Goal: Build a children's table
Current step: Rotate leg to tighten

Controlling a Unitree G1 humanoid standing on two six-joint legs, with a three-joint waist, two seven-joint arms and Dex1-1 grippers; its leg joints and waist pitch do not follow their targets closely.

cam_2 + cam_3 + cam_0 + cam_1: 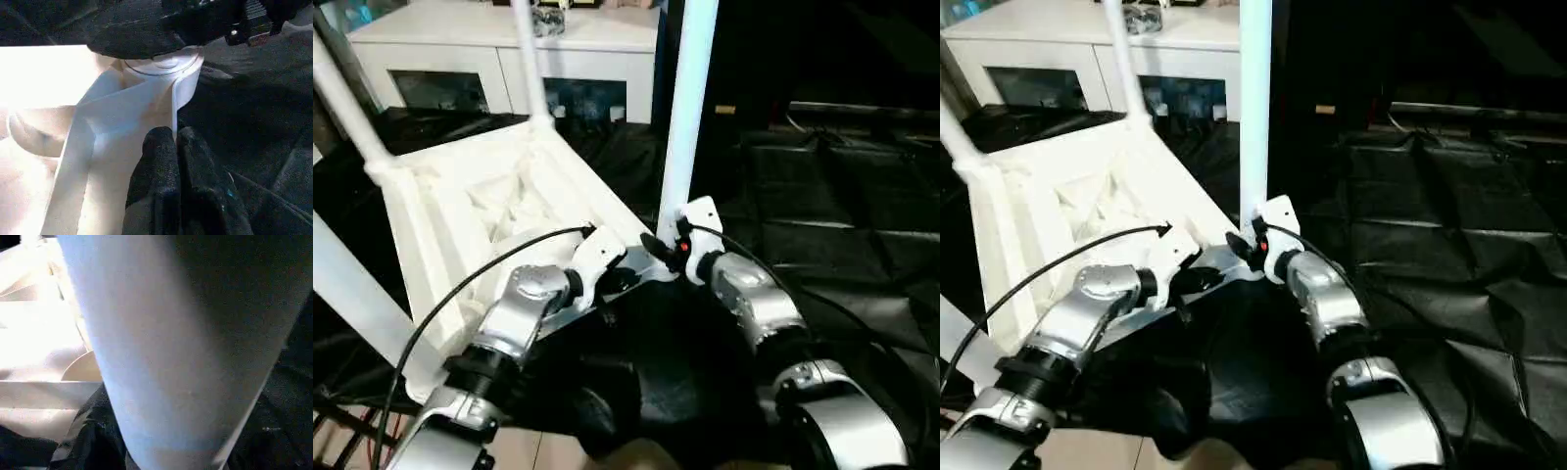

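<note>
Forearms nearest us, both converging on the tabletop [460, 211] near corner socket [164, 66], underside up on black sheeting. Leg [690, 108] stands upright in that socket, long axis vertical. Right gripper [666, 250] sits at its base, jaws around it; can't tell if clamped. Left gripper [171, 147], jaws together, pinches the rim beside the socket.

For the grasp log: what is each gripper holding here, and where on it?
The right gripper grips the nearest leg at its base by the corner socket. The left gripper, shut, pinches the tabletop rim between its fingers.
</note>
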